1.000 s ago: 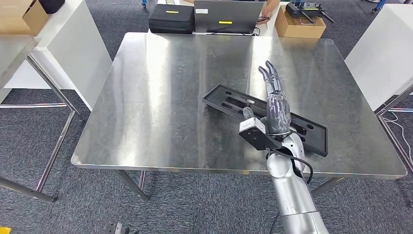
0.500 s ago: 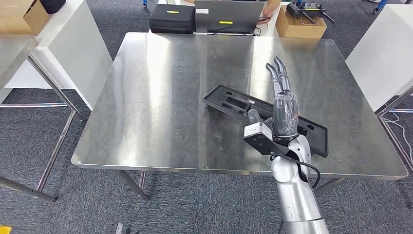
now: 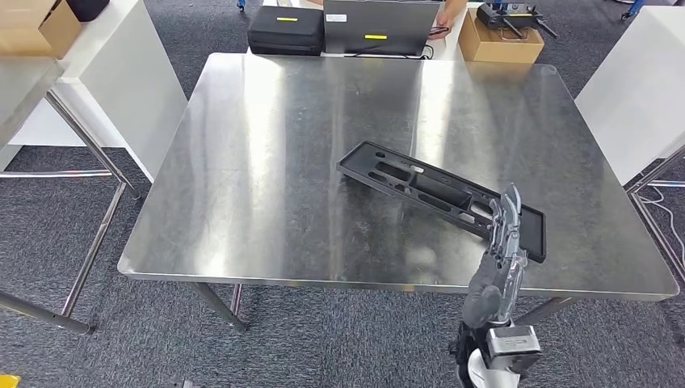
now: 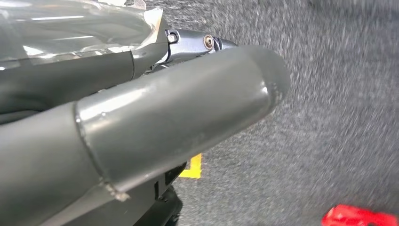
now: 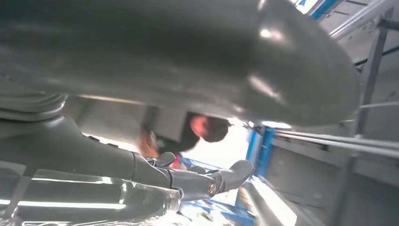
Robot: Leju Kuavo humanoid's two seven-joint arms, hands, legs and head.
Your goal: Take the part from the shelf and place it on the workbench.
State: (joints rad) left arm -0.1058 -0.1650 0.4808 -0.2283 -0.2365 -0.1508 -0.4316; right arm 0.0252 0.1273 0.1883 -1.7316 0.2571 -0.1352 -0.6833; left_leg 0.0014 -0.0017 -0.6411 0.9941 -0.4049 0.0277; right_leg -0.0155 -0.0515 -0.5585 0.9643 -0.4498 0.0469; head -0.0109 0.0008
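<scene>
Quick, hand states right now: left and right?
Left hand: in the left wrist view over the carpet, open or closed cannot be told.
Right hand: open, fingers extended, holding nothing; the black part lies on the workbench.

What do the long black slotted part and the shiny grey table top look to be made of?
Long black slotted part: likely moulded plastic, matte, with no glare and crisp cut-outs. Shiny grey table top: probably brushed stainless steel, with streaky reflections and fine scuffs.

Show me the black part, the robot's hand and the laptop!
Part (image 3: 420, 187), head view, on its slotted middle.
Right hand (image 3: 502, 257), head view, on the back of the hand.
Laptop (image 3: 380, 26), head view, on its grey lid.
</scene>
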